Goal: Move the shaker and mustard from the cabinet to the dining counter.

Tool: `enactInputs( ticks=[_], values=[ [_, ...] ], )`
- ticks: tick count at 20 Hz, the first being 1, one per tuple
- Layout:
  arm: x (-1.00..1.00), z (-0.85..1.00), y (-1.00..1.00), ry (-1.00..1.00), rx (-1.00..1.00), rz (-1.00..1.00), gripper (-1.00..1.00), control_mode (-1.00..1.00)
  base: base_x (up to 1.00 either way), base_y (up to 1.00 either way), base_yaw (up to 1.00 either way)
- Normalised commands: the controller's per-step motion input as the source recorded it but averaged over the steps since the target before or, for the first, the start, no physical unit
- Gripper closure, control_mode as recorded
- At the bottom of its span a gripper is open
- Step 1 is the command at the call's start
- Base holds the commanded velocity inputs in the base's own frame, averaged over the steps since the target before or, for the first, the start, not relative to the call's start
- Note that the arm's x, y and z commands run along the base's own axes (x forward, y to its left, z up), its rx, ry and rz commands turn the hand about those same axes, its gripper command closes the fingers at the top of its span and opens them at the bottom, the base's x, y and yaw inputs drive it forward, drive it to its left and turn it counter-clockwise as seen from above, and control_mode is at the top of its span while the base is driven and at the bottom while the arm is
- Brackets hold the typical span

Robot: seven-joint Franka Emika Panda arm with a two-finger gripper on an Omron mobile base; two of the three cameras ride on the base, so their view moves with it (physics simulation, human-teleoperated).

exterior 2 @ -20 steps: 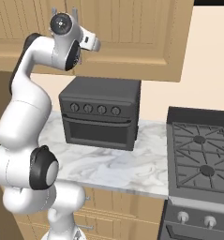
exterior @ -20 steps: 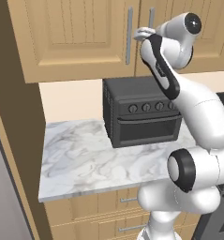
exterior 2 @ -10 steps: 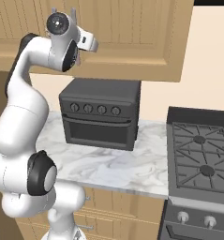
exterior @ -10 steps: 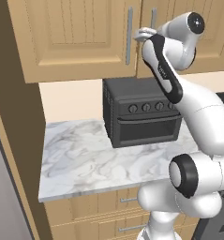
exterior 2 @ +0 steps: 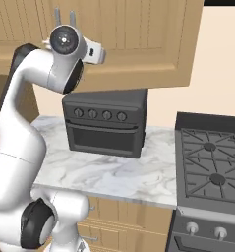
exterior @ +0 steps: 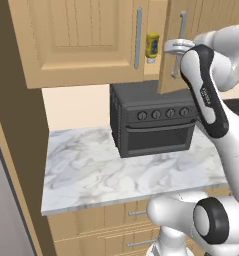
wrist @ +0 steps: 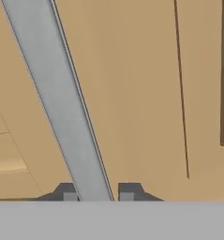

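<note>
The cabinet [exterior: 81, 40] hangs above the counter, and its right door [exterior: 171, 55] stands partly swung out. My gripper [exterior: 178, 48] is shut on that door's silver bar handle [exterior: 182, 30]. In the hand view the handle [wrist: 62, 103] runs slantwise across the door panel and passes between my two fingertips [wrist: 69, 193]. In the gap between the doors the mustard [exterior: 152, 46] stands on the cabinet shelf, a yellow bottle with a light cap at the bottom. The shaker is hidden. The dining counter is out of view.
A black toaster oven [exterior: 153, 117] sits on the small marble countertop [exterior: 91, 170] under the cabinet. The cabinet's left door is closed, with its handle [exterior: 138, 37] near the gap. A stove [exterior 2: 212, 167] adjoins the countertop on the right. Wooden drawers [exterior: 116, 225] lie below.
The cabinet's right door has swung outward with my gripper on its handle. The mustard now shows in the gap.
</note>
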Motion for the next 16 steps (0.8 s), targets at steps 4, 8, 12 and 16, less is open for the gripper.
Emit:
enactInputs(
  ticks=[4,8,12,16],
  values=[
    [-1.0,0.0,-0.75,-0.09,-0.02,0.09,1.0,-1.0,0.0,0.0,0.0],
    [-1.0,0.0,-0.79,-0.08,-0.03,0.09,1.0,-1.0,0.0,0.0,0.0],
    [-1.0,0.0,-0.72,-0.03,-0.03,0.11,1.0,-1.0,0.0,0.0,0.0],
    [-0.98,0.0,-0.64,0.0,-0.05,0.13,1.0,-1.0,0.0,0.0,0.0]
  ],
)
